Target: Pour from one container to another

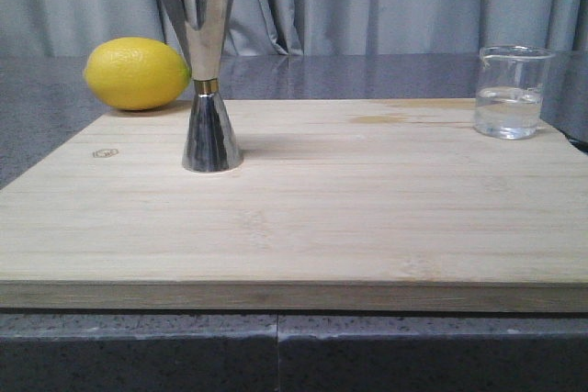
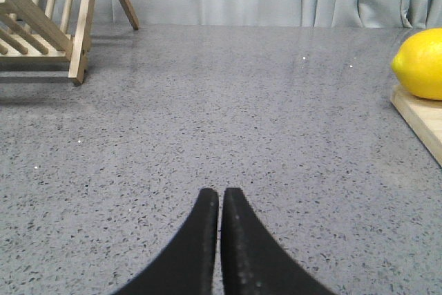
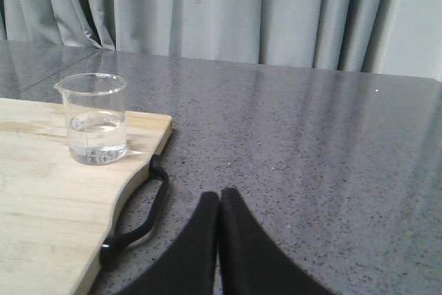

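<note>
We are resting both our left fingers (image 2: 219, 240) and right fingers (image 3: 219, 240) pressed together. On the wooden board (image 1: 303, 218), the beaker (image 1: 511, 91) is standing far right of the jigger (image 1: 206, 75), lemon (image 1: 137, 72) behind.

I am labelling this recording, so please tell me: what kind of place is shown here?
Probably a staged kitchen or bar counter: a pale wooden cutting board on grey speckled stone, carrying a shiny steel hourglass jigger and a yellow lemon, with a wooden rack nearby.
</note>
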